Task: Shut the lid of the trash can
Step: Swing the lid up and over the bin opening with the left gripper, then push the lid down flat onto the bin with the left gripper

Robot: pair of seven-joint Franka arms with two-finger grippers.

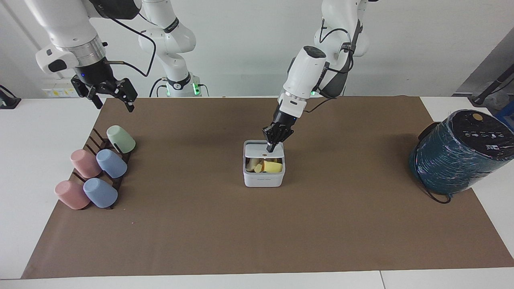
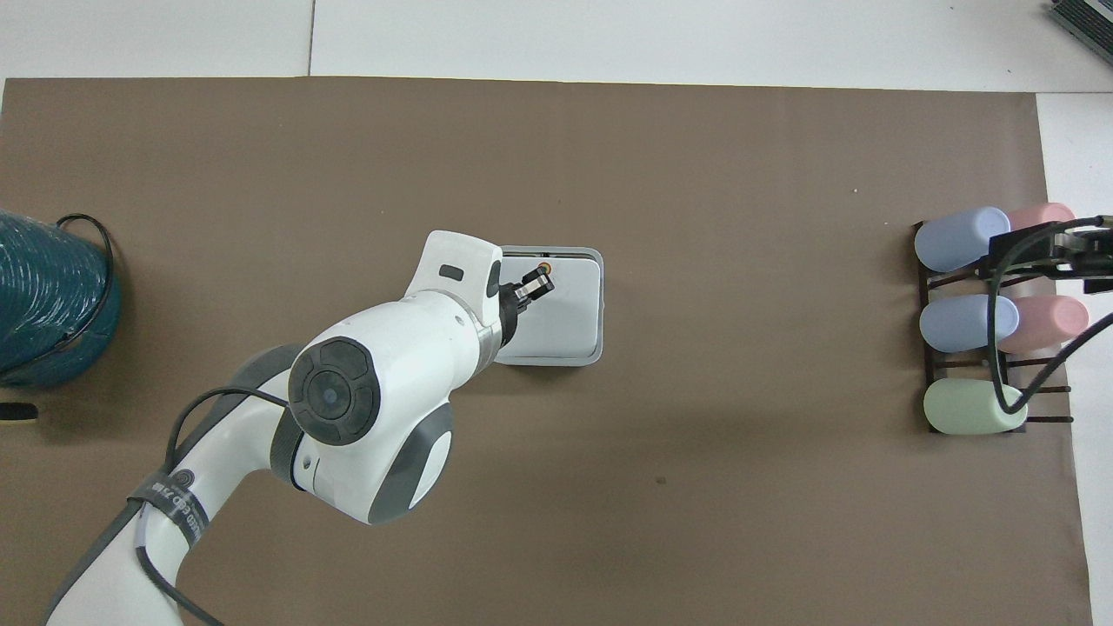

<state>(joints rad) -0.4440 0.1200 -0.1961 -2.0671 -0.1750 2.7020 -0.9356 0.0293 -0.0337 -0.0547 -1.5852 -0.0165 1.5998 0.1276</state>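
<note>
The small white trash can [image 1: 264,180] stands mid-table on the brown mat. Its white lid [image 1: 256,151] is tilted most of the way down. A gap under the lid's free edge shows yellow food scraps [image 1: 272,165]. My left gripper [image 1: 272,148] is shut, with its tip pressing on top of the lid next to the orange dot. In the overhead view the lid [image 2: 565,317] covers the can's opening, and the left gripper [image 2: 533,284] is over it by the orange dot [image 2: 544,269]. My right gripper [image 1: 114,102] waits open above the cup rack's end of the table.
A dark rack with several pastel cups [image 1: 96,168] lies toward the right arm's end and shows in the overhead view [image 2: 969,322]. A large teal wrapped cylinder [image 1: 461,150] with a black cable sits toward the left arm's end, as the overhead view [image 2: 48,300] also shows.
</note>
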